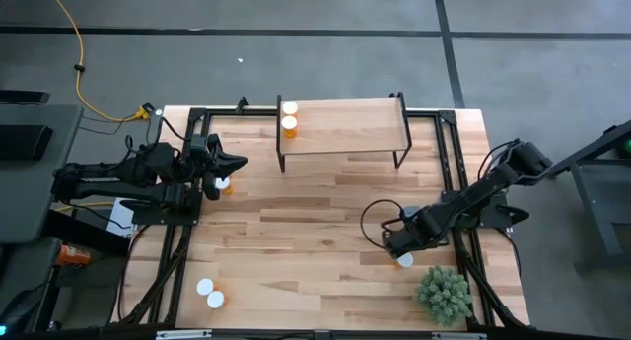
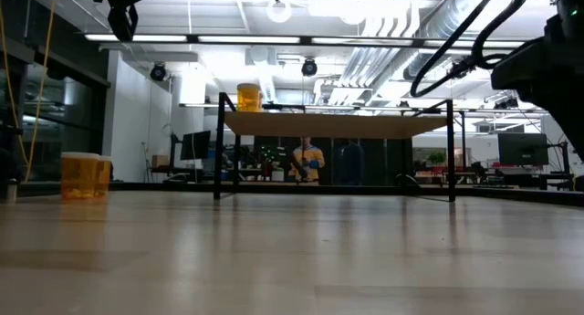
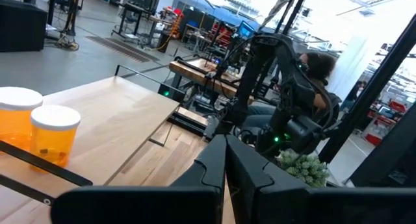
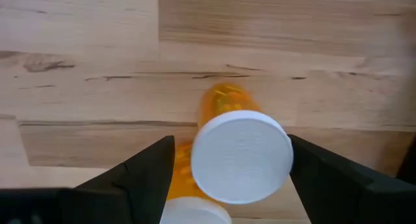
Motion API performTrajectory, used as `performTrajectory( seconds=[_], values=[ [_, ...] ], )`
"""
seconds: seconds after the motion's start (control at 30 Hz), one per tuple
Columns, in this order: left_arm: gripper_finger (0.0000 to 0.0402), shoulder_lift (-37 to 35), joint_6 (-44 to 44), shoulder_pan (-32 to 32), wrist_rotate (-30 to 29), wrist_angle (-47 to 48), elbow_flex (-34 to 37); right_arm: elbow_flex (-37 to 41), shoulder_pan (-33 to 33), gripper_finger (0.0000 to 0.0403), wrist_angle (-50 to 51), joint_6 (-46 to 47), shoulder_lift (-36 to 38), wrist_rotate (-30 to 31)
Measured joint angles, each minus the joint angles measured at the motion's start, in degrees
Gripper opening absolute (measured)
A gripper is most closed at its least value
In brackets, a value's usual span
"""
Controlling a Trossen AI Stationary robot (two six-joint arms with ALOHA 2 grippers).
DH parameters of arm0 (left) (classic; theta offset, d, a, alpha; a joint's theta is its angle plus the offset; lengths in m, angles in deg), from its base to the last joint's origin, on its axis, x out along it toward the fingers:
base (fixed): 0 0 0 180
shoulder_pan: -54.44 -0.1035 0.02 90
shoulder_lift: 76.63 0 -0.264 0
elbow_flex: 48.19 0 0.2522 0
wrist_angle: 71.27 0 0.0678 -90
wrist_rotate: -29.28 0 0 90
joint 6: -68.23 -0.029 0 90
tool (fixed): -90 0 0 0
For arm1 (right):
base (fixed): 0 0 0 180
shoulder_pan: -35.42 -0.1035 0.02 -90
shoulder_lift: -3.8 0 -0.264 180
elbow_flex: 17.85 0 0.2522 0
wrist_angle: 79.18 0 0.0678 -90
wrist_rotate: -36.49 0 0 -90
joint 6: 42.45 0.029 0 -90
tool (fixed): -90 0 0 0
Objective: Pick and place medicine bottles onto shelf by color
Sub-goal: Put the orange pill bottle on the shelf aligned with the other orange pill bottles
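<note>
1. Your right gripper (image 4: 231,162) is low over the table's right side, next to the green plant (image 1: 444,293). Its jaws are spread wide on either side of a medicine bottle (image 4: 237,146), with a clear gap only to the left finger, so nothing is grabbed yet. A second white cap (image 4: 195,213) pokes in right under that bottle, so there seem to be two crowded together there.

2. Your left gripper (image 1: 237,164) is clamped shut on nothing, up off the table near the left edge and aimed toward the shelf (image 1: 345,125). Two bottles sit on the table just beside it.

3. Where the rest are: two bottles (image 1: 289,117) already stand at the shelf's left end, touching or nearly so. Two more (image 1: 209,294) wait at the front left of the table.

4. Handling-wise, I'd guess these things are really light, stiff plastic with smooth sides. They won't crush easily, but they'll likely skid or tip if a finger nudges them before the other one lands.

5. If it were me, I'd grab the orange body just below the cap, not the cap itself, since the cap is wider and could pop out of the squeeze.

6. Watch the neighbour bottle on the right side. Closing could bump it or pinch both at once.

7. The bottle under your right jaws looks tilted in the wrist view, though I can't tell if it's truly leaning.
</note>
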Motion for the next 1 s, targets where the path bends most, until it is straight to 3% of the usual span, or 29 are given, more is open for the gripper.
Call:
performTrajectory(
  seconds=[0.13,0.43,0.7,0.83,1.0],
  values=[
    [0.0,0.0,0.0,0.0,-0.2,0.0,0.0,0.0,0.0,0.0264,0.0,0.0,-0.3,0.0],
    [0.0,0.0,0.0,0.0,-0.3,0.0,0.0,0.0,0.0,0.0191,0.9,-0.5,-0.2,0.0],
    [0.0,0.0,0.0,0.0,-1.5,0.0,0.0,-3.1,0.2,0.0217,6.8,-2.8,2.6,4.7],
    [0.0,0.0,0.0,0.0,-1.6,0.0,0.0,-9.3,1.8,0.0215,14.9,-10.4,4.1,11.9],
    [0.0,0.0,0.0,0.0,-1.6,0.0,0.0,-20.2,8.4,0.0207,14.5,-30.1,4.4,18.6]
  ],
)
